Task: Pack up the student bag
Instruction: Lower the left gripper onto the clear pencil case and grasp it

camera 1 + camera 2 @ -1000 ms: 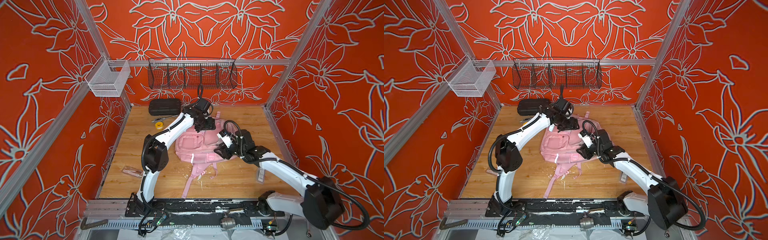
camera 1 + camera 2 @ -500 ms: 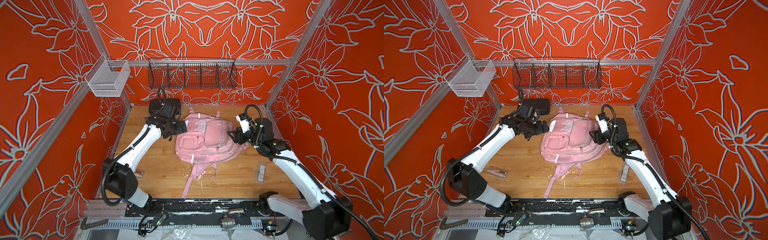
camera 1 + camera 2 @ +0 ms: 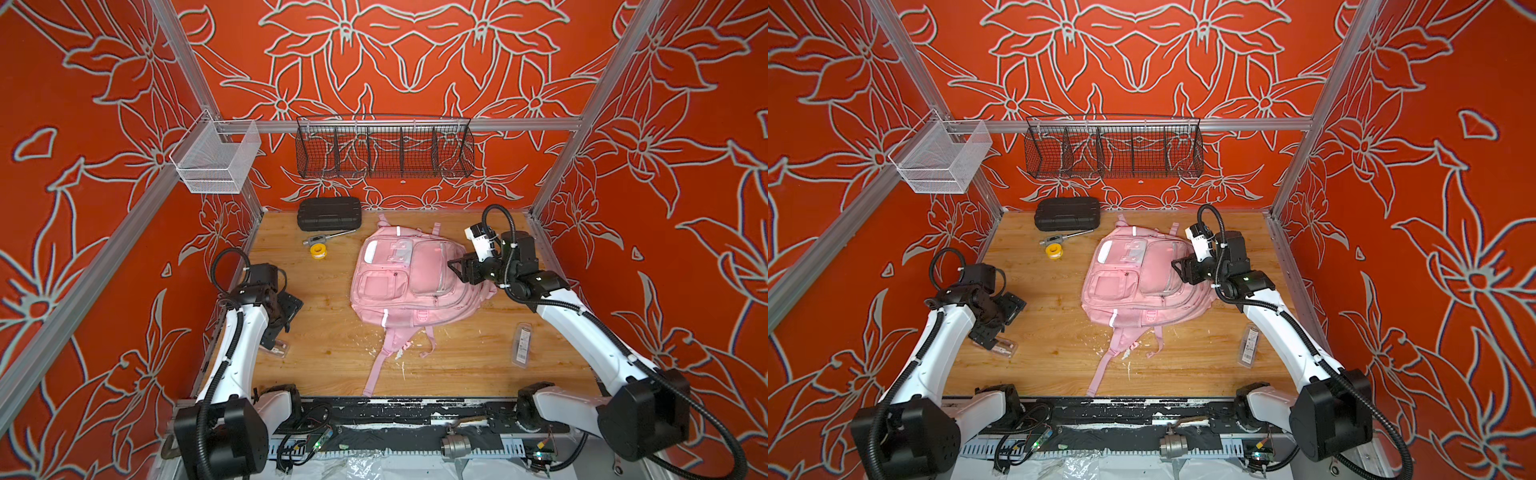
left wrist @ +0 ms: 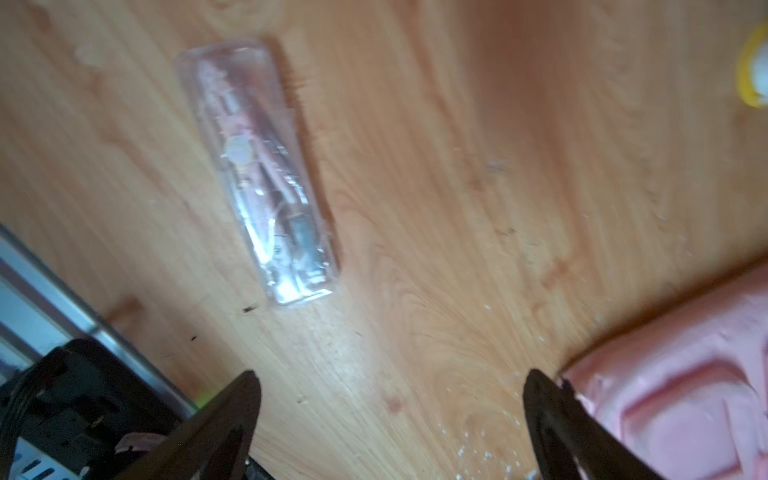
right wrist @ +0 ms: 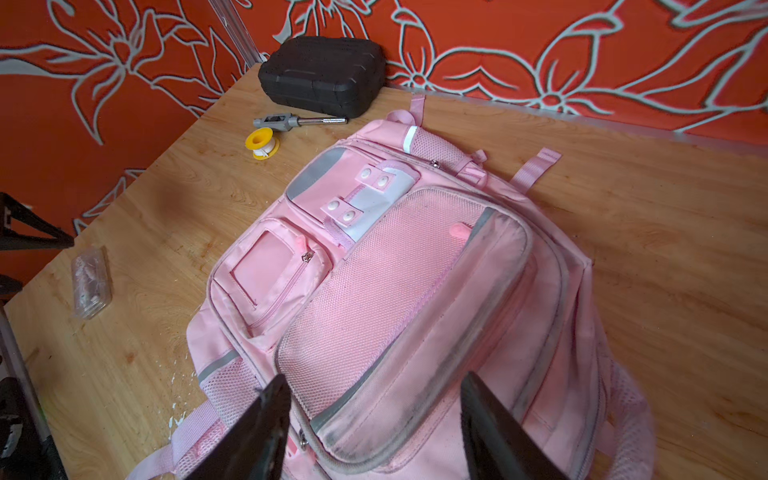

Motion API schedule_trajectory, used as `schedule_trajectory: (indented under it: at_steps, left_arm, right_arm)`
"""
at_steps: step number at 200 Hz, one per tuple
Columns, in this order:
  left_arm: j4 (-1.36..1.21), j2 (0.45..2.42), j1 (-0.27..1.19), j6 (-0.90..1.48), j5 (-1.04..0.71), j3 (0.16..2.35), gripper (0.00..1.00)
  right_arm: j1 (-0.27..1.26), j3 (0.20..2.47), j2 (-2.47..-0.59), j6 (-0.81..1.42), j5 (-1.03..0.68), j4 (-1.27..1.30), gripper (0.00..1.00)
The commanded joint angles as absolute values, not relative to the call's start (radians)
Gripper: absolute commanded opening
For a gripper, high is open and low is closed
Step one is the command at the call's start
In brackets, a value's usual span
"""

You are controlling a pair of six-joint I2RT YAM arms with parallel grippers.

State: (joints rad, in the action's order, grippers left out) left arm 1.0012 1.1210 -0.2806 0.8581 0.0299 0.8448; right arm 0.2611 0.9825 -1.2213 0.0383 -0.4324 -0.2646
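Student bag (image 3: 411, 282), pale pink with front pockets zipped, lies flat midway across the wooden tabletop (image 3: 332, 357), a closed black hard case (image 3: 329, 213) beyond its top-left corner and a clear plastic case (image 4: 257, 174) holding something pink off its left side. Left gripper (image 4: 392, 374) hangs with jaws spread wide and empty beside that clear case, while the right gripper (image 5: 372, 376), jaws parted and gripping nothing, hovers at the bag's right edge. A black wire basket (image 3: 384, 151) hangs on the orange floral wall (image 3: 415, 62) behind the bag.
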Motion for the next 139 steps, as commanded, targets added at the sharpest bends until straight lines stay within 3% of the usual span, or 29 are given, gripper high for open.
schedule_trajectory:
  at_steps: [1,17,139]
  left_arm:
    - [1.000,1.153,-0.318,0.896,0.060,0.809,0.98]
    - [0.962,1.178,-0.341,0.888,0.073,0.785,1.00]
    - [0.659,1.385,-0.479,0.766,-0.013,0.630,0.76]
  right_arm:
    - [0.261,0.982,-1.233,0.035,-0.456,-0.242,0.65]
    - [0.262,0.985,-1.242,0.029,-0.453,-0.248,0.65]
    - [0.262,1.023,-1.248,0.012,-0.446,-0.300,0.65]
